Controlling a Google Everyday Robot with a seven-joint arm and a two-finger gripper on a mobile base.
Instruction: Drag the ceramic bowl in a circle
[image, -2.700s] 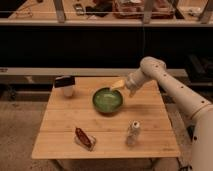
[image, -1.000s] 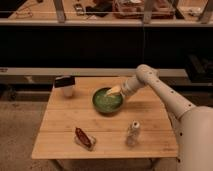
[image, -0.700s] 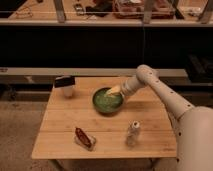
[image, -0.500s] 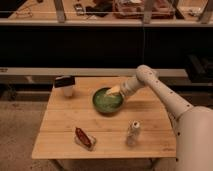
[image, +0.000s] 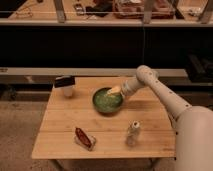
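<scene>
The ceramic bowl (image: 106, 100), round, shallow and glossy green, sits on the wooden table (image: 60, 125) a little behind its middle. My gripper (image: 114, 91) comes in from the right on the white arm and rests at the bowl's upper right rim, with its pale fingers reaching over the rim into the bowl. The jaws stand open. The gripper tips hide part of the rim.
A small white cup with a dark top (image: 65, 85) stands at the table's back left. A red packet (image: 84, 138) lies near the front edge. A small white bottle (image: 132, 133) stands front right of the bowl. A dark shelf unit runs behind the table.
The gripper moved left and down from beside the bowl onto its right rim. Over the last second the arm and the bowl have stayed still.
</scene>
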